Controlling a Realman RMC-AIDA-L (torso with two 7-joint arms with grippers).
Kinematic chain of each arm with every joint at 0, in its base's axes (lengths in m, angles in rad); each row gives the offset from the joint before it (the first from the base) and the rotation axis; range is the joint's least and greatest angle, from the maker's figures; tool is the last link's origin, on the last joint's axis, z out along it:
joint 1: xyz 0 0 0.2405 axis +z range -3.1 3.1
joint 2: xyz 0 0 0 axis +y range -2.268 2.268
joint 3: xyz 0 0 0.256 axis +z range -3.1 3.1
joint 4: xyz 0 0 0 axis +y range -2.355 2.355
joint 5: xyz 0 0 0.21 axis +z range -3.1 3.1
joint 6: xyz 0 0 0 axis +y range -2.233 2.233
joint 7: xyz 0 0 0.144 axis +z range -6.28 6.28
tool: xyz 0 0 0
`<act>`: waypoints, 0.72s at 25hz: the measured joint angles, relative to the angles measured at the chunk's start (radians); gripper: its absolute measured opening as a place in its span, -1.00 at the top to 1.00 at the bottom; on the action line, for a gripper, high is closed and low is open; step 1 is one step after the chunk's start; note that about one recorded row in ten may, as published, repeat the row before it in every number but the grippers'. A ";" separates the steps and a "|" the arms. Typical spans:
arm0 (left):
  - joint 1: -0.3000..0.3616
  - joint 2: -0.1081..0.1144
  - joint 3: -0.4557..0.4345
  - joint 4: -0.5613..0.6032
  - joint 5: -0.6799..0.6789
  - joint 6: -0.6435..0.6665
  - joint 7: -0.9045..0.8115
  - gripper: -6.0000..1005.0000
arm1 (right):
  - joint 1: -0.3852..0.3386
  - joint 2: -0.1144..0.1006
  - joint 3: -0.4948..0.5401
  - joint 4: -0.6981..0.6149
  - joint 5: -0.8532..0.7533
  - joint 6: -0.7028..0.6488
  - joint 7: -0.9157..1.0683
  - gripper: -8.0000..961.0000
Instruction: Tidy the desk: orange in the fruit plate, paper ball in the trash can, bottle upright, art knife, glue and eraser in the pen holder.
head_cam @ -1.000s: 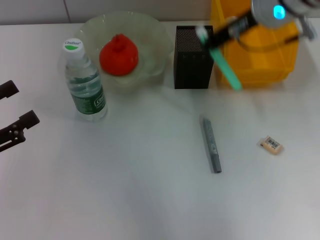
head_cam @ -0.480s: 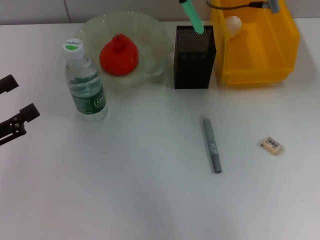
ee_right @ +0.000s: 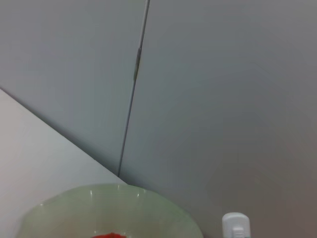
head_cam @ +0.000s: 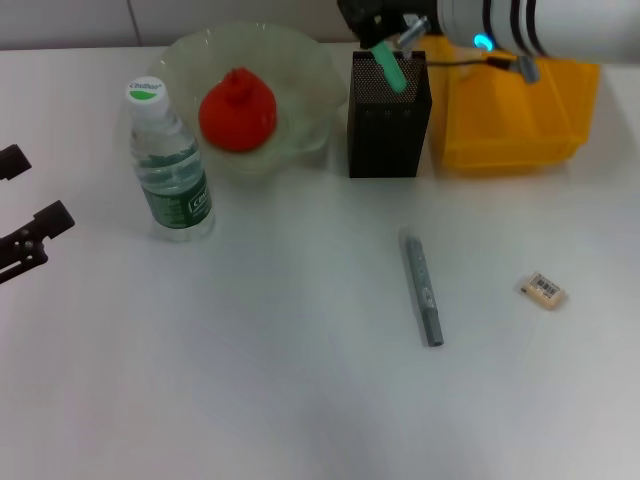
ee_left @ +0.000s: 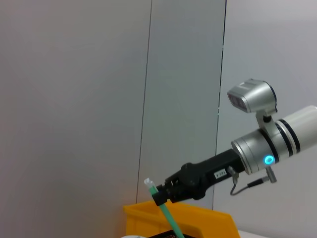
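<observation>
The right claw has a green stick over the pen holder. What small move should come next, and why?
Probably lower it a little further and let go. The right claw grips the green stick near its top, and the tilted stick's lower end already sits inside the pen holder. The grey knife and eraser lie on the desk, awaiting later trips. The left claw idles at the desk's left edge.

Table: I see a big white table (head_cam: 250, 390) in front of me. It is flat and smooth and fills most of my view.
Far edge: the white top ends at the wall (head_cam: 60, 22).
Wall: grey and plain, made of wide flat panels (ee_left: 74, 99).
Lines: a thin dark line (ee_left: 144, 109) runs up and down between two panels.
Light: soft and even, with only faint shadows on the table.
</observation>
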 joint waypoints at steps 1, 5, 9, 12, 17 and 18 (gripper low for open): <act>-0.005 -0.001 0.000 0.000 0.000 0.000 0.000 -0.62 | -0.019 -0.001 -0.018 0.007 0.010 0.030 -0.001 0.45; -0.012 -0.001 0.000 0.000 0.000 0.000 -0.002 -0.62 | -0.040 0.000 -0.032 0.016 0.017 0.043 -0.007 0.43; -0.016 0.000 0.000 0.000 0.000 -0.006 -0.004 -0.62 | -0.088 -0.001 -0.067 0.017 0.017 0.089 -0.008 0.40; -0.018 -0.001 0.000 0.000 0.000 -0.014 -0.005 -0.62 | -0.117 -0.002 -0.078 0.018 0.017 0.116 -0.009 0.38; -0.022 -0.001 0.000 0.000 0.000 -0.019 -0.003 -0.62 | -0.123 -0.003 -0.078 0.047 0.018 0.116 -0.011 0.35; -0.022 -0.001 0.000 0.000 0.000 -0.020 -0.003 -0.62 | -0.123 -0.003 -0.078 0.049 0.018 0.114 -0.012 0.35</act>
